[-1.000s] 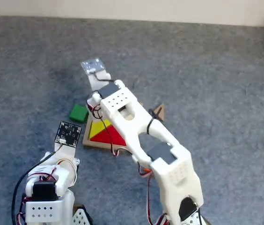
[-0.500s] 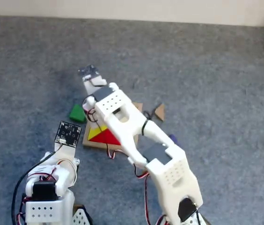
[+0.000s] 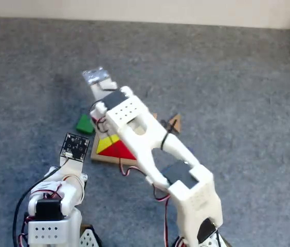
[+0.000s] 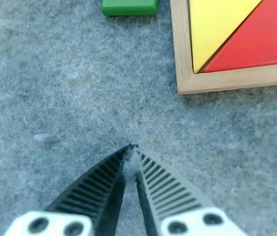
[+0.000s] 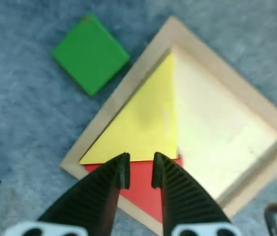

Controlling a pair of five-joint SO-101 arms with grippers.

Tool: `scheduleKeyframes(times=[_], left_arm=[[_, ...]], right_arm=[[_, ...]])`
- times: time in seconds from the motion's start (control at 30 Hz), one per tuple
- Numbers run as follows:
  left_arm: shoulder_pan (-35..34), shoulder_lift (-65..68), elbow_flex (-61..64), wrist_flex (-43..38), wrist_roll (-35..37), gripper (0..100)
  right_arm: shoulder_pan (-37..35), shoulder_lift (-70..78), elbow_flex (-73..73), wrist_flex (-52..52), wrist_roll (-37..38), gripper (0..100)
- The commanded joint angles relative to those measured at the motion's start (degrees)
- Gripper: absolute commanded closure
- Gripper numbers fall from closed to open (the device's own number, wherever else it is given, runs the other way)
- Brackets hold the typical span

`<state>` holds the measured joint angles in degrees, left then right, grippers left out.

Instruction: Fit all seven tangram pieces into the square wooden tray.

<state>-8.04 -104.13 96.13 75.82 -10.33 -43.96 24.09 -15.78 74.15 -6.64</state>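
grey carpet [image 3: 237,77], pale band [image 3: 134,9] beyond it

A grey carpet [image 3: 227,72] covers the work surface, meeting a pale wall [image 3: 134,9] along the far edge.

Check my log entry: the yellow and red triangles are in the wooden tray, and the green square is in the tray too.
One detail is wrong. The yellow triangle and red triangle are in the wooden tray, but the green square lies outside it, on the carpet beside the rim. The right wrist view shows this.
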Motion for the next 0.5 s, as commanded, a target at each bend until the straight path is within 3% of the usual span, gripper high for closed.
scheduleKeyframes(times=[0.0, 0.47], left_arm=[[-0.7, -0.4, 1.0, 0.2, 0.2, 100], [-0.7, -0.4, 1.0, 0.2, 0.2, 100]], right_arm=[[3.9, -7.7, 0.3, 0.4, 0.7, 91.4], [15.6, -36.4, 16.8, 5.2, 0.6, 91.4]])
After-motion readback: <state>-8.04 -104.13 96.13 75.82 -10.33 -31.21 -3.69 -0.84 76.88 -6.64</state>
